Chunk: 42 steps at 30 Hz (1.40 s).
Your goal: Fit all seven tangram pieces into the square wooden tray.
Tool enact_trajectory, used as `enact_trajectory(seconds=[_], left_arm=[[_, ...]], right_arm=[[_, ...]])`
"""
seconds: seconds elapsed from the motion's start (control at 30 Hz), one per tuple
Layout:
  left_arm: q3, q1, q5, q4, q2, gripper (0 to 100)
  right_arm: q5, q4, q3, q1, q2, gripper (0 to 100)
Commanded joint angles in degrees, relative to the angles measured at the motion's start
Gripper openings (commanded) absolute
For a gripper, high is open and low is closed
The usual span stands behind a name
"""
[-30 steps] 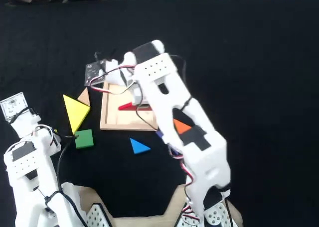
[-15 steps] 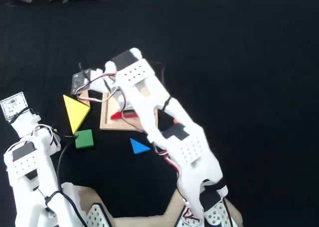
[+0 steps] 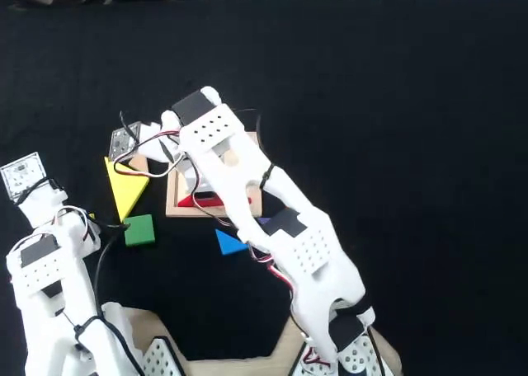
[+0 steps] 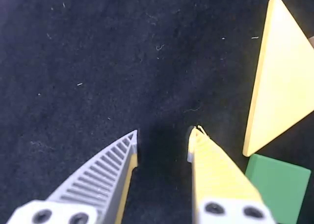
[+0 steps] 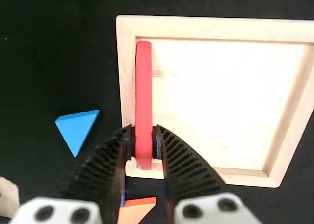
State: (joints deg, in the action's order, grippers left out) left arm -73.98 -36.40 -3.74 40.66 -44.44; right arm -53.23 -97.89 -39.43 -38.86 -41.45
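Fingers (image 5: 182, 161) of the right gripper (image 5: 143, 131) are clamped on the red piece (image 5: 143, 86), held on edge against the tray (image 5: 211, 22) wall, where it may be left jammed upright if released.

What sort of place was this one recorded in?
Probably a lab or hobby bench for robot trials: a table draped in black cloth, two white arms standing at its near edge, and a wooden tray with a green square and blue triangle loose beside it.

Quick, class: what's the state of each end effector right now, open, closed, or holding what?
Left end effector: open, holding nothing.
Right end effector: closed on the flat red wooden piece inside the square wooden tray.
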Motion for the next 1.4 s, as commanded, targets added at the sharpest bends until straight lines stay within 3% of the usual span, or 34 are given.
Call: enact_trajectory(seconds=[0.0,1.13,1.37], left_arm=[[0.31,0.04,-0.26,-0.97,-0.53,17],[0.31,0.04,-0.35,-0.97,-0.62,17],[0.31,0.04,-0.35,-0.97,-0.53,17]], right_arm=[[1.67,0.79,-2.86,-0.97,0.40,1.1],[8.00,4.48,4.35,-1.93,0.84,1.6],[7.82,2.64,3.82,-1.76,0.84,18.4]])
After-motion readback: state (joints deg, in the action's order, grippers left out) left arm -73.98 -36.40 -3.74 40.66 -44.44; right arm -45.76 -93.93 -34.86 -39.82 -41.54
